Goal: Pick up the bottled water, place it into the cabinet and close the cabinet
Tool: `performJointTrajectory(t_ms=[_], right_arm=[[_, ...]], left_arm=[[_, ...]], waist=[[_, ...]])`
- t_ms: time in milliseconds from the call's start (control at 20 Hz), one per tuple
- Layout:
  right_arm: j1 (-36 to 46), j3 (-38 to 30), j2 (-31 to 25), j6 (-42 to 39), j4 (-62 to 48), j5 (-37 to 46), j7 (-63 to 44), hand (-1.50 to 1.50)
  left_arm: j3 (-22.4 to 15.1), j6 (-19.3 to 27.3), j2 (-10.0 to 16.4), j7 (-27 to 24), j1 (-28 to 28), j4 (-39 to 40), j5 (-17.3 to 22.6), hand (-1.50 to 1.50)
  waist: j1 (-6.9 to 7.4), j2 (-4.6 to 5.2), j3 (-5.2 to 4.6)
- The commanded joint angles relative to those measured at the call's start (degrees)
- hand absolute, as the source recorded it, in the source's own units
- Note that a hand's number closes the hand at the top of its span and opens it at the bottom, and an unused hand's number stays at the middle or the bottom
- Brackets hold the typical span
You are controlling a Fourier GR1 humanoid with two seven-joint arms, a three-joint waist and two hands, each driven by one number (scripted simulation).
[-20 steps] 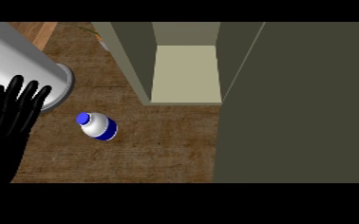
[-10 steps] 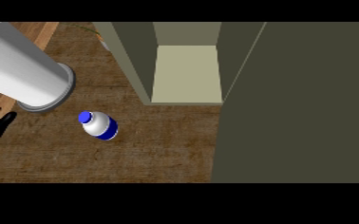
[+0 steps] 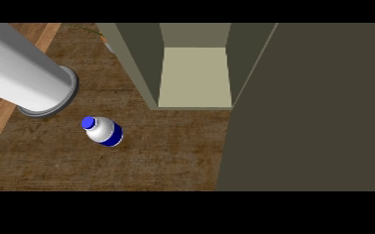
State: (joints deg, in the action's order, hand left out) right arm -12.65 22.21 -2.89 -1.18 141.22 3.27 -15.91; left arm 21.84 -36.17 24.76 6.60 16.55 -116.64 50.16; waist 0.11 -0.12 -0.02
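Bottled water (image 3: 102, 131) stands on the wooden counter (image 3: 154, 163), left of centre in the frame, blue cap (image 3: 89, 123) toward the upper left. Grey cylinder (image 3: 26, 69) slants in from the upper left. Its round end (image 3: 50, 101) sits just above and left of the bottle, not touching it. No fingers in view, so whether they are open or closed cannot be told. Cabinet (image 3: 139, 59) stands at upper centre, pale floor (image 3: 194, 77) exposed. Its door (image 3: 300, 109) is swung open and fills the right side. Bottle lies outside, below and left of the opening.
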Motion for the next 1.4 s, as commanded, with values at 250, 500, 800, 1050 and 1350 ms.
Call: performJointTrajectory(t_ms=[250,500,800,1050,1350], right_arm=[[-1.39,4.48,-1.09,1.83,7.13,4.65,-4.74,-1.50],[2.66,4.85,-0.73,3.85,5.36,6.24,-6.68,-1.50],[1.13,2.07,-3.85,3.22,8.03,1.74,-6.96,-1.50],[5.91,6.46,-0.99,7.02,4.42,6.64,-8.76,-1.50],[3.79,8.32,-3.63,7.58,9.36,6.93,-10.59,-1.50]], left_arm=[[0.76,-3.02,-1.91,1.64,-2.36,2.68,-8.86,-1.50],[-1.64,-2.23,-5.74,0.74,-6.68,7.23,-15.17,-1.50],[-1.75,-6.42,-9.22,-7.16,-8.64,15.70,-26.13,-1.50],[-2.20,-5.42,-9.14,-12.48,-16.84,29.95,-35.17,-1.50],[-3.19,-6.66,-9.04,-22.13,-16.36,39.91,-43.46,-1.50]], waist=[[-0.38,-0.04,0.00],[-0.36,0.05,-0.01],[-0.48,0.07,0.00],[-0.86,0.16,-0.06],[-0.91,0.06,-0.08]])
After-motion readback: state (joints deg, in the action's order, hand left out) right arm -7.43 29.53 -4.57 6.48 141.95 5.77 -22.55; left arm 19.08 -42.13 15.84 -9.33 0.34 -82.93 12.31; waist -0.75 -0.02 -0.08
